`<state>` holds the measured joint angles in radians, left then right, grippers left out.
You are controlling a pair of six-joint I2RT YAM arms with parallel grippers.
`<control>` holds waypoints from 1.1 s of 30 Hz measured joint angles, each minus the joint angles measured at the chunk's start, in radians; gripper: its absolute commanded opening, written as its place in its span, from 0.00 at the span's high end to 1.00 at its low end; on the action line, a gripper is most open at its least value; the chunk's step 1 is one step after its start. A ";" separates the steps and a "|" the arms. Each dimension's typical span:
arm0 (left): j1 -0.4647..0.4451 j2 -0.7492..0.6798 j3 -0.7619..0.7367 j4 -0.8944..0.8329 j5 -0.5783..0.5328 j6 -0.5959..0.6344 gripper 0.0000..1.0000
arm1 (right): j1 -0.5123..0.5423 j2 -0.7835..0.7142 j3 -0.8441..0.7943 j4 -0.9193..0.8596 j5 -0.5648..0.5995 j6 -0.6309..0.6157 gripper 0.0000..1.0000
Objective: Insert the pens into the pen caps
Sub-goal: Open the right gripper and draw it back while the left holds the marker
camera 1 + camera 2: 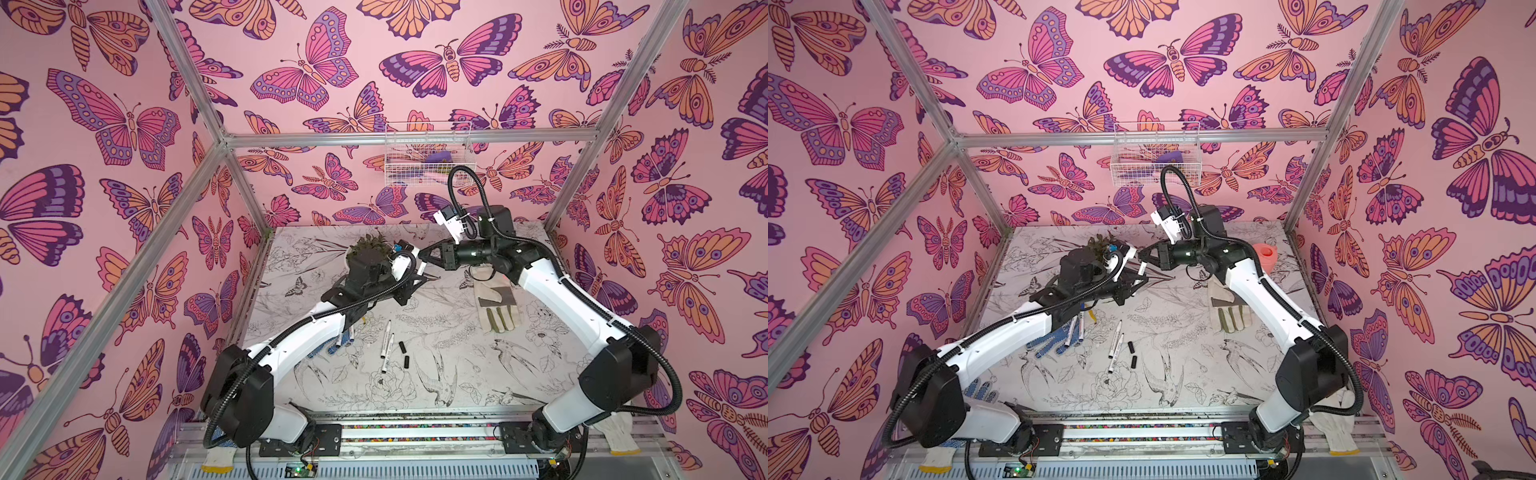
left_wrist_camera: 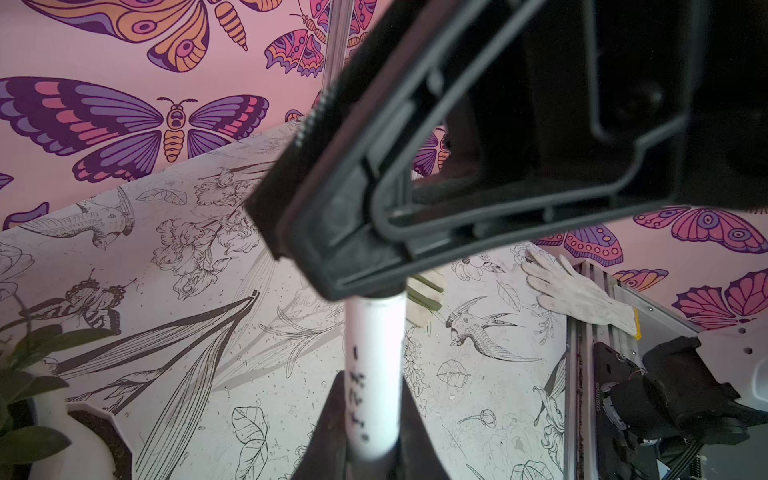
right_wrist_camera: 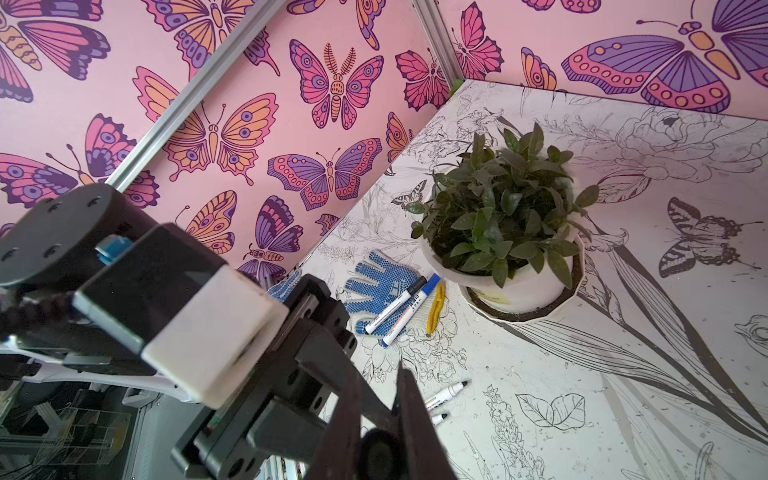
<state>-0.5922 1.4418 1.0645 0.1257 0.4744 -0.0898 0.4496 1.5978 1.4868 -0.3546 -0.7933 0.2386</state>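
Note:
Above the back of the table my two grippers meet tip to tip. My left gripper [image 2: 372,399] [image 1: 417,277] is shut on a white pen [image 2: 374,365] with black print. The pen's front end runs in under the jaws of my right gripper [image 3: 376,399] [image 1: 424,254], which is shut on a black pen cap [image 3: 378,455]. Whether the tip sits inside the cap is hidden. Two uncapped pens [image 1: 386,349] [image 3: 446,392] lie mid-table beside two loose black caps [image 1: 404,354]. Two capped pens [image 3: 399,309] [image 1: 1073,330], one black-capped and one blue-capped, rest on a blue glove [image 3: 374,282].
A potted plant [image 3: 498,220] [image 1: 368,249] stands just behind my left wrist. A small yellow piece [image 3: 435,309] lies by the capped pens. A pale work glove [image 1: 494,307] lies on the right, a pink object [image 1: 1264,255] behind the right arm, a wire basket [image 1: 428,153] on the back wall.

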 measured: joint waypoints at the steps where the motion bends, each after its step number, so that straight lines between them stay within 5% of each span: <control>1: 0.002 0.003 0.002 0.000 0.002 0.001 1.00 | 0.000 0.000 -0.003 0.005 0.002 0.000 1.00; 7: -0.002 0.003 0.000 0.024 0.015 -0.004 1.00 | -0.011 -0.036 -0.056 0.093 -0.015 0.055 1.00; 15: -0.092 -0.032 -0.217 0.365 -0.092 -0.082 1.00 | -0.022 -0.091 -0.139 0.135 -0.071 0.117 1.00; 21: -0.174 -0.039 -0.386 0.547 -0.209 -0.122 1.00 | 0.001 -0.091 -0.191 0.068 -0.117 0.183 0.57; 27: -0.208 -0.033 -0.506 0.690 -0.265 -0.146 1.00 | -0.023 -0.166 -0.249 0.181 -0.138 0.347 0.47; 33: -0.182 -0.042 -0.619 0.732 -0.354 -0.231 1.00 | -0.130 -0.319 -0.347 0.348 -0.018 0.456 0.48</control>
<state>-0.7746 1.4002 0.4458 0.8581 0.1207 -0.3210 0.3191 1.2785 1.1397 -0.0071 -0.8116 0.6945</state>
